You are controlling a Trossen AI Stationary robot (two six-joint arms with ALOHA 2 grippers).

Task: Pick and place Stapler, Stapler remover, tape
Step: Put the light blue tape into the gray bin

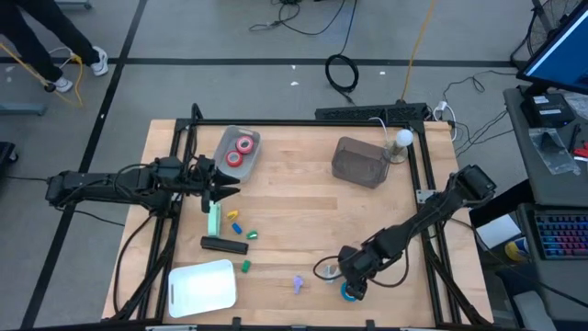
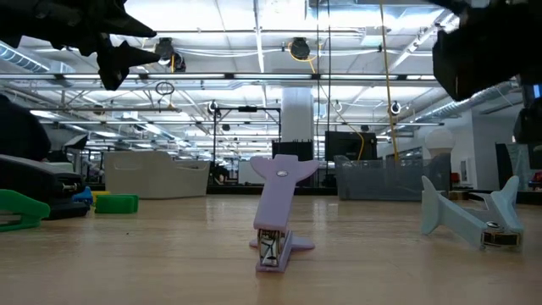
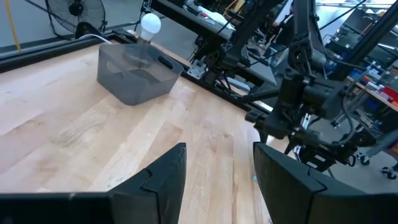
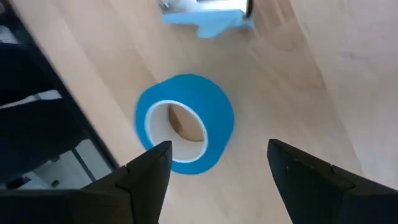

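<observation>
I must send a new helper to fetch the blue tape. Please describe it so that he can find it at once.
Start at the wooden table and go to its front edge, on the right arm's side. There the right hand hangs open over the blue tape, which lies flat. Beside it lies a pale blue staple remover; the tape is the only blue ring.

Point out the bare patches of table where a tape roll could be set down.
Widest bare patch: the middle of the table, between the grey bin and the white tray. Crowded: by the left gripper, around the black stapler. Also tight by the right gripper, over the blue tape.
</observation>
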